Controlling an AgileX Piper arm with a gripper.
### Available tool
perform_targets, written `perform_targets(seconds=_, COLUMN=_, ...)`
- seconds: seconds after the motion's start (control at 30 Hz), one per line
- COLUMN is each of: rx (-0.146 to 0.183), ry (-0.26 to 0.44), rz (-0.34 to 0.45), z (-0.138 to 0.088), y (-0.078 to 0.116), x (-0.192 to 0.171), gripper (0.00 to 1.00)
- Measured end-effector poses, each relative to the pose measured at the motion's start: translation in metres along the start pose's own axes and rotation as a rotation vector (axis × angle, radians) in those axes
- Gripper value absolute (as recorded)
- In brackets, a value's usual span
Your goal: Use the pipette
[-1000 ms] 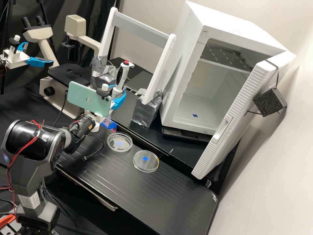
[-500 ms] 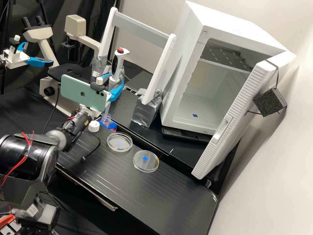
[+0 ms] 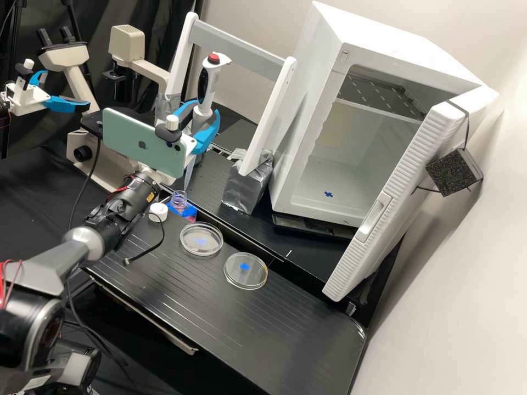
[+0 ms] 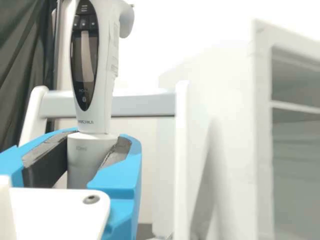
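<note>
So from where I'm standing, left to right: a second arm (image 3: 30, 101) pokes in at the far left, mostly cut off, with a beige microscope (image 3: 68, 57) right behind it. Then there's a mint green phone (image 3: 132, 144) mounted on the working arm, kinda blocking the bit of gear behind it. Next to that the gripper (image 3: 200, 125) has its blue fingers closed around the pipette (image 3: 207, 88), which is up in the air, pretty much upright. A white cap (image 3: 158, 212) sits on the bench beside an open bottle (image 3: 179, 199), and the pipette's lower end hangs near the bottle's mouth. Two clear round dishes (image 3: 201, 241) are further along, near each other. The white frame (image 3: 239, 49) is behind the pipette, with an upright on either side and silver tape round its feet, so not loads of spare room back there. Over on the right is a big white cabinet (image 3: 379, 33), its door (image 3: 401, 203) hanging open.

Hard to make out: the thin tip of the pipette, so I can't tell if it lines up with the bottle. Most of the bottle's lower part is lost behind blue stuff. In the wrist view the pipette's head is cut off, and the gripper's white bracket covers its lower shaft.
</note>
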Motion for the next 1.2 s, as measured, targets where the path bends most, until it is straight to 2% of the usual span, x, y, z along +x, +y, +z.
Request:
perform_targets(seconds=0.2, rx=-0.025, ry=0.033, rz=0.021, z=0.003, y=0.032, x=-0.009, gripper=0.00)
perform_targets(seconds=0.33, rx=-0.039, ry=0.027, rz=0.009, z=0.004, y=0.041, x=-0.013, gripper=0.00)
perform_targets(seconds=0.4, rx=-0.060, ry=0.016, rz=-0.010, z=0.002, y=0.044, x=-0.013, gripper=0.00)
perform_targets(seconds=0.57, rx=-0.137, ry=-0.011, rz=-0.082, z=-0.001, y=0.042, x=-0.011, gripper=0.00)
perform_targets(seconds=0.67, rx=-0.166, ry=-0.006, rz=-0.114, z=-0.004, y=0.037, x=-0.011, gripper=0.00)
perform_targets(seconds=0.73, rx=-0.205, ry=-0.004, rz=-0.140, z=-0.005, y=0.033, x=-0.011, gripper=0.00)
perform_targets(seconds=0.9, rx=-0.280, ry=-0.001, rz=-0.173, z=-0.008, y=0.025, x=-0.011, gripper=0.00)
perform_targets(seconds=1.07, rx=-0.305, ry=-0.006, rz=-0.171, z=-0.010, y=0.020, x=-0.010, gripper=0.00)
perform_targets(seconds=1.2, rx=-0.313, ry=-0.022, rz=-0.178, z=-0.008, y=0.016, x=-0.007, gripper=0.00)
